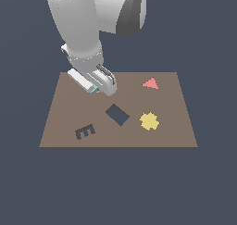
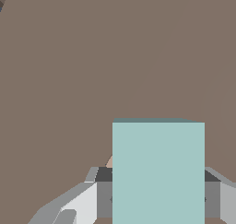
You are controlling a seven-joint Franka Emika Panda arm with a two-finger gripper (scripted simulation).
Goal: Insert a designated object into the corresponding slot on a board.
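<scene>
teal block held in the claw over the board

teal block (image 2: 158, 172) is seen clamped between the two fingers (image 2: 103, 193) of the gripper (image 1: 96, 88), which is closed onto its sides. in the exterior view only a thin sliver of the block is visible at the fingertips, the rest being hidden by the claw. the gripper is positioned above the far part of the brown board (image 1: 55, 127), toward the exterior view's left. whether the block is touching the board surface cannot be told. the slot (image 1: 117, 115), a dark tilted rectangular recess, is found nearer the board's middle, apart from the gripper. one teal block is counted, and one slot. one comb-shaped recess (image 1: 85, 132) is seen near the front edge, on the exterior view's left. one yellow star-like piece (image 1: 149, 121) is placed just beside the slot, on the exterior view's right. one pink triangle (image 1: 150, 84) is set near the far edge.
</scene>
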